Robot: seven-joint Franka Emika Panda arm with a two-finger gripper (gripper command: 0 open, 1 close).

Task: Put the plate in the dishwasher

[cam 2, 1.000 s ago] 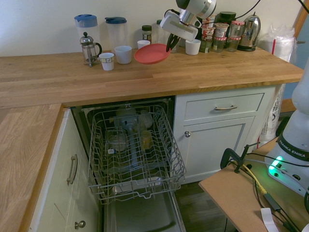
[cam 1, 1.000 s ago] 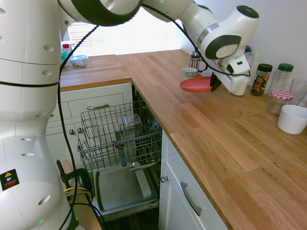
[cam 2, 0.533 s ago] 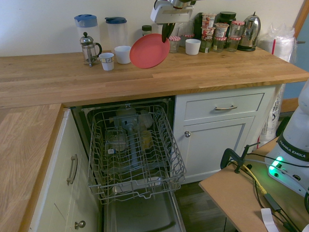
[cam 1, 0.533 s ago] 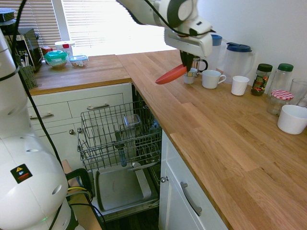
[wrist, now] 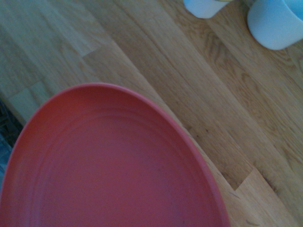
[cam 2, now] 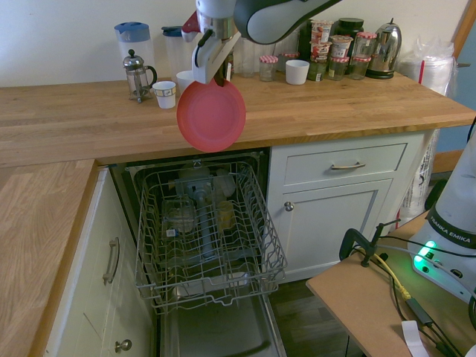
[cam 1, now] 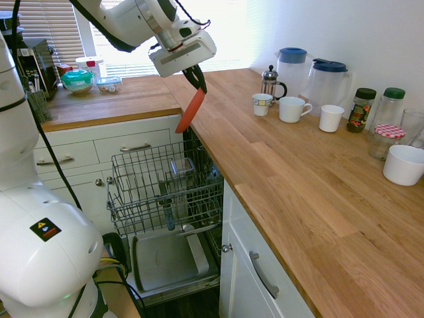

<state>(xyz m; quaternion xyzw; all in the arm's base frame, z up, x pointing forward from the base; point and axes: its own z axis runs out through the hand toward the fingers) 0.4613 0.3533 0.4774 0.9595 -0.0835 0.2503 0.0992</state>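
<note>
Second exterior view showed the gripper (cam 2: 209,65) clamped on the top rim of the plate (cam 2: 211,116), which hung on edge in the air at the worktop's (cam 2: 335,111) front edge, above the open dishwasher (cam 2: 204,230). From where I stood, pickup and carry looked done. Left: lowering the plate into the pulled-out rack (cam 1: 165,182) and letting go.

"FRANKA EMIKA" on robot base (cam 2: 451,232).
</note>
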